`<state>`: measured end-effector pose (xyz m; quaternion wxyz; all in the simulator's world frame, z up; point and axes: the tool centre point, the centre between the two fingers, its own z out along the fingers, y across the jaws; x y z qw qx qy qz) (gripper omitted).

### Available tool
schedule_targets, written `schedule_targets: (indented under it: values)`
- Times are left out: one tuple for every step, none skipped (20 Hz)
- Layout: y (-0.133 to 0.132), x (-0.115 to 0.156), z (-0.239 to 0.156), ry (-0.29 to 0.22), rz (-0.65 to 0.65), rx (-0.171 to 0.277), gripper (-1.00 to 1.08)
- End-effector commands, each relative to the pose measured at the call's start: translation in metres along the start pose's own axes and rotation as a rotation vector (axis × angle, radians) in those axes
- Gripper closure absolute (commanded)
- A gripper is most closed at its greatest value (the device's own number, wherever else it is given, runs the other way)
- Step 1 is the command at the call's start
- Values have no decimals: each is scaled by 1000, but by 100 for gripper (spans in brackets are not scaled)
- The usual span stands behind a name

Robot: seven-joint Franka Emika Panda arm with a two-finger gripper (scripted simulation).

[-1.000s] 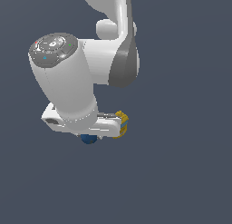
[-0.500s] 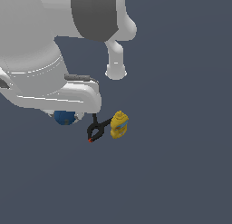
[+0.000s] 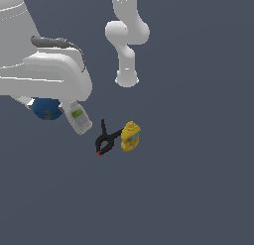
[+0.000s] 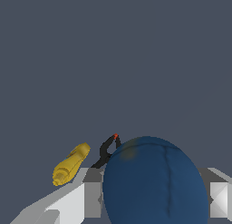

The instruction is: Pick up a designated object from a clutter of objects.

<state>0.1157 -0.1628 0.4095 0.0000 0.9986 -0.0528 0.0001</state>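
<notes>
While the white tool [image 4: 156,198] closes on the smooth, round dark-blue ball [image 4: 156,180], its grey fingers [image 4: 93,198] press against both sides of it in the wrist view. Seen from the exterior view, the ball [image 3: 45,109] sits tucked under the bulky white arm [image 3: 44,75] at the exterior view's left. Just beside it lies the grey-white bottle with a green label [image 3: 78,118], partly under the arm. Further toward the exterior view's right, on the dark grey surface [image 3: 198,189], the black clamp with red tips [image 3: 105,139] touches the yellow bottle [image 3: 130,136].
</notes>
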Motion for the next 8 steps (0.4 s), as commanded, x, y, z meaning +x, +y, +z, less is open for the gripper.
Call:
schedule_targets:
  values:
    - [3,0,-8,0,-1,0,108]
    - [4,0,-10,0,-1,0,108]
    - [5,1,-12,0,-1,0,108]
    - [6,1,-14,0,-1,0,108]
    - [6,1,-15,0,-1,0,108]
    - [7,1,-15,0,-1,0,108]
    - [7,1,-16,0,-1,0,108]
    - [7,1,-16,0,-1,0,108]
